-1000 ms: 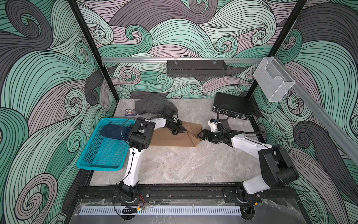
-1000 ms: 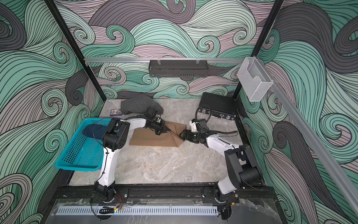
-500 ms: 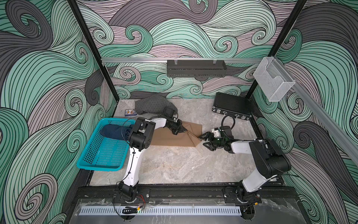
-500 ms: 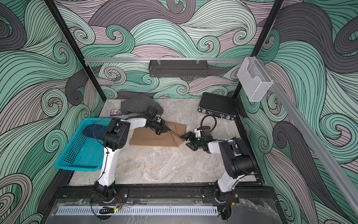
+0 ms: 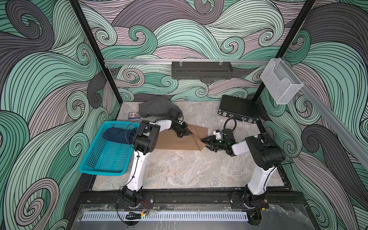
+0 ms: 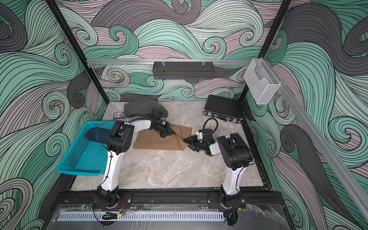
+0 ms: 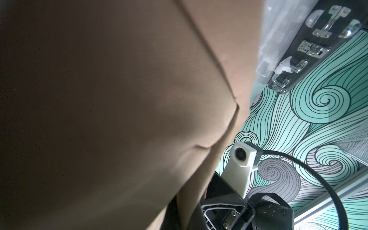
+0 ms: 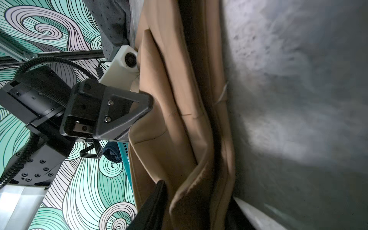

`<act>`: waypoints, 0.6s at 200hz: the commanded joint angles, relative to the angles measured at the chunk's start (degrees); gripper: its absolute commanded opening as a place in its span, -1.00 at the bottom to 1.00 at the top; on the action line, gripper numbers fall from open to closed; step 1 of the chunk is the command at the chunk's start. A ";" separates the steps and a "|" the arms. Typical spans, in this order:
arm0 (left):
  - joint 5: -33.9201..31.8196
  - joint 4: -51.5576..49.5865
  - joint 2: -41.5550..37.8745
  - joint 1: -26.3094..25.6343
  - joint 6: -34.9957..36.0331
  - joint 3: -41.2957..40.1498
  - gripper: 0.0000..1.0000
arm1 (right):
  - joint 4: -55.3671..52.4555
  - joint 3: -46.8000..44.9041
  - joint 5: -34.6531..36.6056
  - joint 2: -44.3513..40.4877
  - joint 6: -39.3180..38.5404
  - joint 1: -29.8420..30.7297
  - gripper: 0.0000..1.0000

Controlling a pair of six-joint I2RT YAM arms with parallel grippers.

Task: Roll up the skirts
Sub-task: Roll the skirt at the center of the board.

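I found left hand (image 5: 189, 133) clamped on tan skirt (image 5: 173, 140) lying on worktop (image 5: 189, 167), right hand (image 5: 205, 143) straddling its corner, whether clamped I could not tell.

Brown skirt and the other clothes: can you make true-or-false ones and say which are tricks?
1. The dark blue denim skirt lies inside the teal perforated plastic basket. True.
2. The plain tan-brown cloth skirt is rolled up tight. False: it lies mostly flat on the grey marble table.
3. The left gripper is shut on the tan-brown skirt. True.
4. The dark grey black-dotted skirt is in the basket too. False: it sits crumpled on the table by the back wall.
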 commanded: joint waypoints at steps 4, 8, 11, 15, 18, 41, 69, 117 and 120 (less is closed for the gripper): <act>-3.75 -8.33 2.02 -0.11 2.35 5.23 -1.00 | 1.33 0.84 0.96 1.80 -2.62 0.23 -0.40; -4.18 -8.95 2.16 -0.11 2.54 6.01 -0.97 | 1.44 0.91 0.92 1.94 -2.83 0.29 -0.43; -4.65 -9.55 2.29 -0.16 2.71 6.61 -0.96 | 1.41 0.89 0.91 1.98 -3.13 0.18 -0.45; -5.18 -10.39 2.44 -0.19 2.92 7.32 -0.94 | 1.22 0.96 0.90 1.99 -3.52 0.14 -0.46; -5.61 -10.97 2.54 -0.17 3.07 8.07 -0.94 | 1.08 0.97 0.97 1.99 -3.81 0.14 -0.48; -7.92 -14.82 4.57 -0.42 3.91 14.09 -0.91 | 0.67 0.68 1.22 1.43 -5.14 0.14 -0.44; -8.87 -19.08 8.14 -1.36 4.68 21.39 -0.93 | -0.76 0.10 3.22 -0.89 -7.96 -0.28 0.23; -12.64 -29.10 14.31 -2.23 8.32 33.20 -0.93 | -1.91 2.83 1.92 -0.64 -12.90 -0.30 0.45; -12.96 -29.97 14.81 -2.27 8.52 34.15 -0.93 | -2.02 3.03 1.87 -0.53 -13.11 -0.23 0.45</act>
